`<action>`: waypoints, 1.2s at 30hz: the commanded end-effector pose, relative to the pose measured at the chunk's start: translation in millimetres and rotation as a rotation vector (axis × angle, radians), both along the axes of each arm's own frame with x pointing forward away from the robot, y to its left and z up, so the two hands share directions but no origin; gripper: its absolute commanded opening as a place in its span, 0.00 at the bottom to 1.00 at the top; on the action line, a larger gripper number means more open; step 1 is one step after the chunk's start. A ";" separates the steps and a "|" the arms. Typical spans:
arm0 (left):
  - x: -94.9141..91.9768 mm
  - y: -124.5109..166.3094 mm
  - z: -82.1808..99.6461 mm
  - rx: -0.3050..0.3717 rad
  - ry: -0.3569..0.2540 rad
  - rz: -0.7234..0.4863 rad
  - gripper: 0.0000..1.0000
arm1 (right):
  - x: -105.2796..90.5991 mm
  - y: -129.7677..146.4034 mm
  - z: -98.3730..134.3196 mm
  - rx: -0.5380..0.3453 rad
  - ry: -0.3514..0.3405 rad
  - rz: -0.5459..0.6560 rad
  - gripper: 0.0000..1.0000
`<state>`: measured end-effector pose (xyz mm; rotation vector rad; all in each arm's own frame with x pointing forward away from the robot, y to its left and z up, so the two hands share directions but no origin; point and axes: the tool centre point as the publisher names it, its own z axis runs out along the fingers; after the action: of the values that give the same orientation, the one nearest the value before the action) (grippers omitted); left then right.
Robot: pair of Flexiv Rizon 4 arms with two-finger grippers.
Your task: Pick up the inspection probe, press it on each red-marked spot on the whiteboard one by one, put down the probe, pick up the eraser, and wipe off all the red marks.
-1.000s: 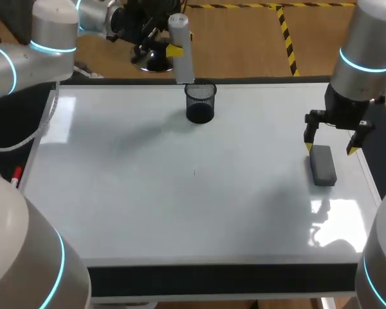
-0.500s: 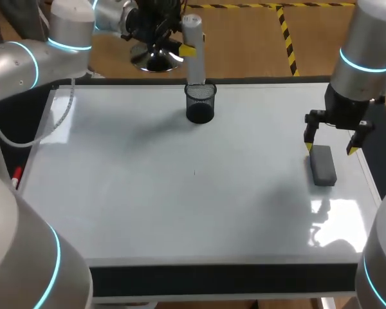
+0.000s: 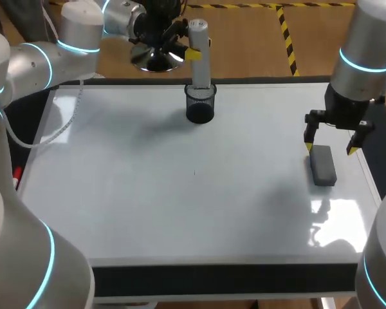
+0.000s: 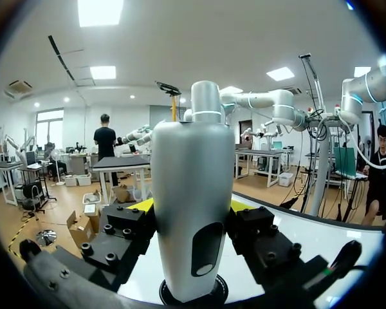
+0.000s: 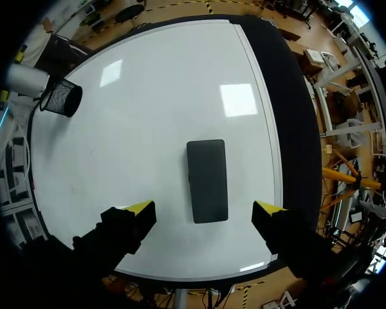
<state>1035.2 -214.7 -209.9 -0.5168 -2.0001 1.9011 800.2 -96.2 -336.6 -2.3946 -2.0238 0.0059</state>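
Left hand clamps the grey cylindrical inspection probe from both sides, upright, base at the rim of the black mesh cup, likely to park it there. Right hand is spread wide, hovering over the dark grey rectangular eraser, apparently staged for pickup. No red marks discernible on the glossy white whiteboard.

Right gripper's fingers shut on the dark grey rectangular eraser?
No: the right gripper hangs open over the dark grey rectangular eraser, its fingers clear of both sides.
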 end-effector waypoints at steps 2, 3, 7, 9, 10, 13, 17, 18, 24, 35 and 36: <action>4.8 0.1 -4.0 -0.001 0.012 -0.169 0.00 | -0.6 -0.6 1.1 0.000 -0.001 0.001 1.00; 4.5 0.4 -4.9 -0.001 0.013 -0.168 0.00 | -0.6 -0.6 1.1 0.000 -0.001 0.001 1.00; 3.4 0.2 -9.1 -0.001 0.018 -0.167 0.00 | -0.6 -0.6 1.1 0.000 -0.001 0.001 1.00; 2.8 -0.1 -10.8 -0.002 0.020 -0.167 0.00 | -0.6 -0.6 1.1 0.000 -0.001 0.001 1.00; 2.5 -0.2 -11.3 -0.002 0.021 -0.167 0.00 | -0.6 -0.6 1.1 0.000 -0.001 0.001 1.00; 1.9 0.0 -13.3 -0.003 0.023 -0.166 0.00 | -0.6 -0.6 1.1 0.000 -0.001 0.001 1.00; 3.0 2.2 -19.8 -0.003 0.027 -0.160 0.00 | -0.6 -0.6 1.1 0.000 -0.001 0.001 1.00; 3.8 3.2 -22.0 -0.006 0.030 -0.154 0.00 | -0.6 -0.6 1.1 0.000 -0.001 0.001 1.00; 6.1 9.7 -36.6 0.006 0.047 -0.129 0.00 | -0.6 -0.6 1.1 0.000 -0.001 0.001 1.00; 3.3 10.8 -45.7 0.000 0.061 -0.124 0.00 | -0.6 -0.6 1.1 0.000 -0.001 0.001 1.00; 3.2 10.7 -46.3 0.000 0.061 -0.125 0.00 | -0.6 -0.6 1.1 0.000 -0.001 0.001 1.00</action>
<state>1030.0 -202.3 -251.4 -0.4495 -1.9846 1.8960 800.2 -96.2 -336.6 -2.3945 -2.0238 0.0059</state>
